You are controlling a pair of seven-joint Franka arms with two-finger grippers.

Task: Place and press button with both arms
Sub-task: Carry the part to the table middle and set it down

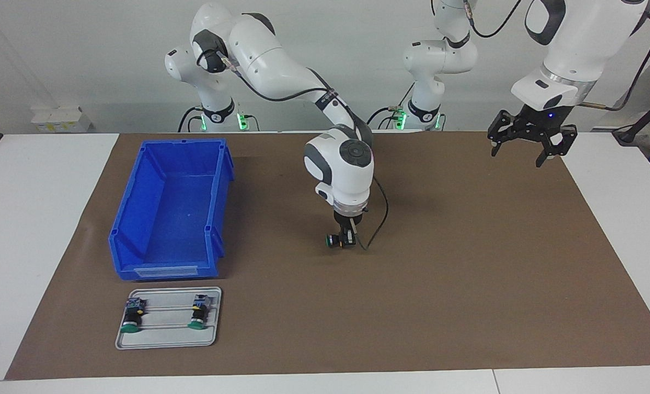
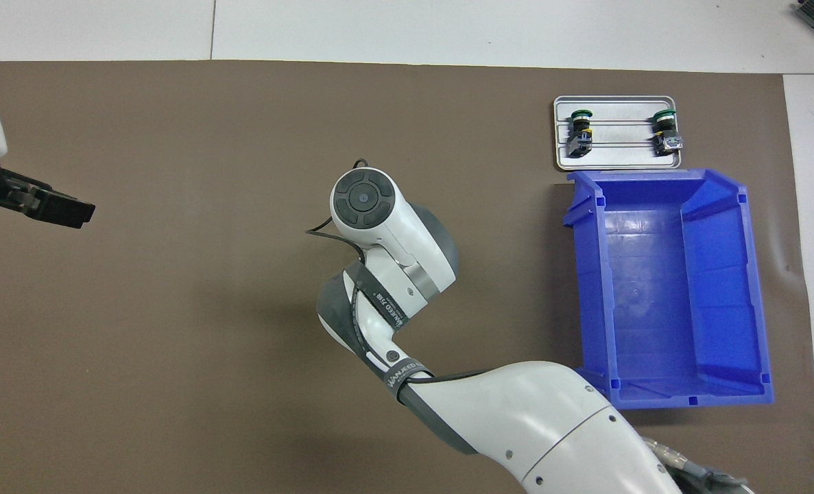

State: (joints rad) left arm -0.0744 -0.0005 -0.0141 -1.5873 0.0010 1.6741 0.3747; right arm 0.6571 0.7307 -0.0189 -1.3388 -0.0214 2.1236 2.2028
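Mid-mat, right gripper (image 1: 345, 238) points straight down, fingers clamped on the button (image 1: 333, 240), which sits at or just above the brown mat (image 1: 467, 273); contact unclear. Left gripper (image 1: 527, 143) waits up over the mat's left-arm end, fingers spread wide. Blue bin (image 1: 171, 210) and tray (image 1: 168, 339) lie toward the right arm's end.

The right arm (image 1: 281, 71) reaches out over the middle of the desk, its wrist pointing straight down and the right gripper (image 1: 348, 236) low with its jaws closed. The left gripper (image 1: 530, 137) hangs raised over the left arm's end, jaws spread.
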